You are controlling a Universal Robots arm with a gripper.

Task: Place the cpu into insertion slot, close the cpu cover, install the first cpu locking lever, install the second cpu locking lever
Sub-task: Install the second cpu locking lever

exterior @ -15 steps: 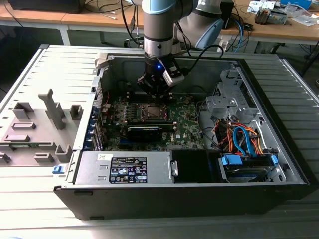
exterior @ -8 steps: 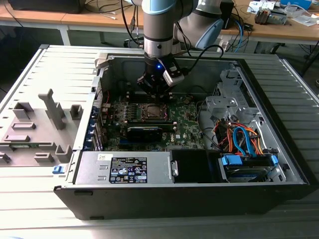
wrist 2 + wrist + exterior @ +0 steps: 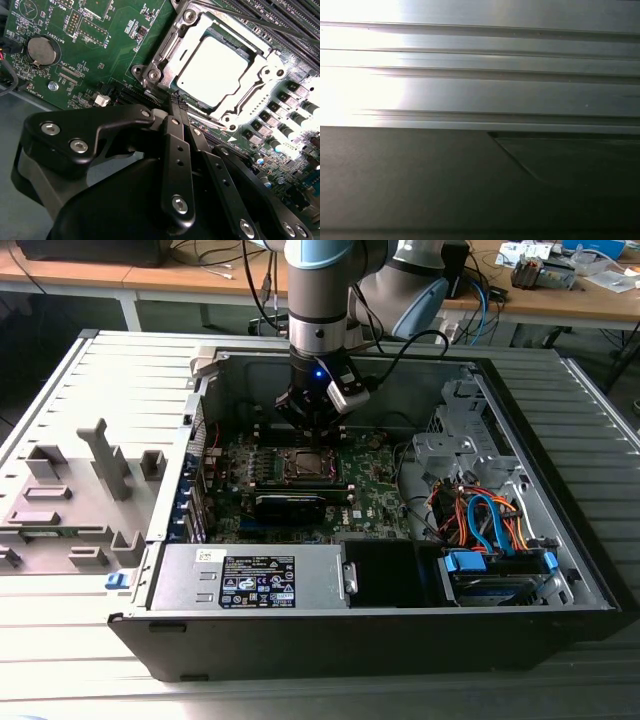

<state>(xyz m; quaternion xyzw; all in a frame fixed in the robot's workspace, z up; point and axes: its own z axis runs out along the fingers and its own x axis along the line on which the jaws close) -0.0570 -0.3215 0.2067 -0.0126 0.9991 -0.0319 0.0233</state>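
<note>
Both fingers (image 3: 175, 107) meet just beside the covered cpu (image 3: 214, 71).

In the exterior view, a black-and-white label (image 3: 258, 581) and a small white sticker (image 3: 206, 555) sit on the grey power supply box (image 3: 300, 580), lower middle of the frame; their print is too small to read. In the second wrist view, tiny white lettering covers the green board (image 3: 65, 75) beside the coin battery (image 3: 43, 50).
</note>
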